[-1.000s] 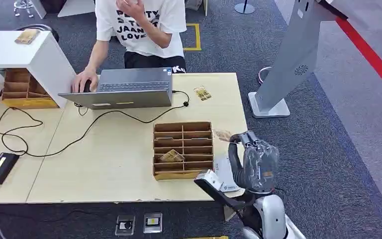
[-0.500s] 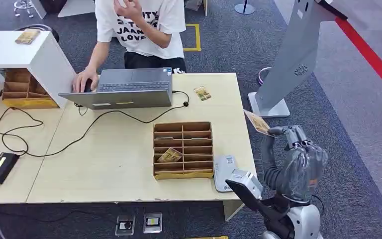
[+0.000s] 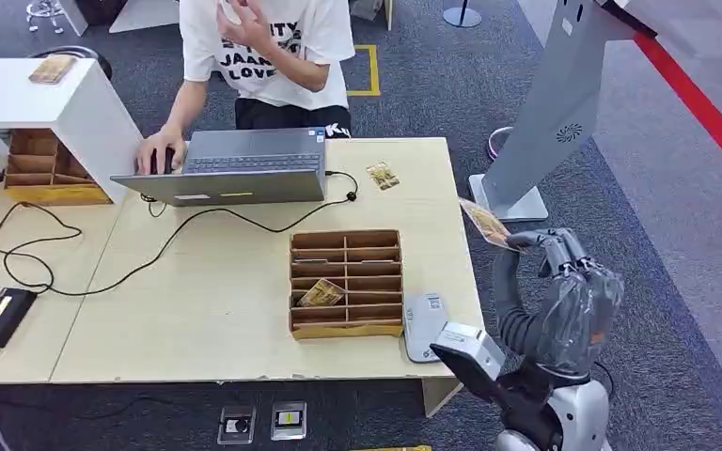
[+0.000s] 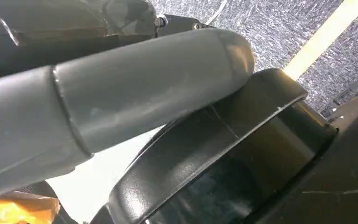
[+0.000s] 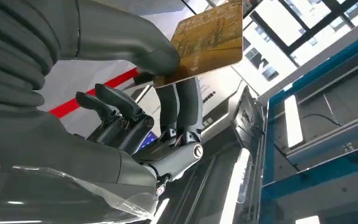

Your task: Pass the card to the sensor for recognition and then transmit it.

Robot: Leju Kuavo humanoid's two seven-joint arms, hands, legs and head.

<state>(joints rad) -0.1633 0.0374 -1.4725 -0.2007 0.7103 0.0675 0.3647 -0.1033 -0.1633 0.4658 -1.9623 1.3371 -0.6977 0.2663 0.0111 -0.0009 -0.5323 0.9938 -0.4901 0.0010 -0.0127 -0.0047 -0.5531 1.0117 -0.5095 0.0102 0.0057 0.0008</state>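
Observation:
My right hand (image 3: 564, 282) is raised just off the table's right edge, over the dark carpet. It pinches a yellow-brown picture card (image 3: 485, 224) between thumb and fingers. The card tilts up and points toward the grey kiosk (image 3: 564, 103). In the right wrist view the card (image 5: 205, 39) sits under the thumb of the right hand (image 5: 135, 107), with the other fingers curled below it. A small grey card reader (image 3: 424, 324) lies on the table's near right corner, to the left of that hand. The left hand (image 4: 121, 102) shows as a thick grey thumb; its grip is unclear.
A cardboard divider box (image 3: 346, 242) holding one card (image 3: 324, 294) stands mid-table. A loose card (image 3: 383, 176) lies near the laptop (image 3: 244, 164), where a person (image 3: 263, 47) sits with one hand on the mouse. A cable (image 3: 103, 272) runs across the table to a black device (image 3: 0, 317). A white shelf (image 3: 28, 94) is at far left.
My right hand has swung from beside the divider box, above the card reader, rightward and up off the table edge, carrying the card. In the last half second it barely shifted.

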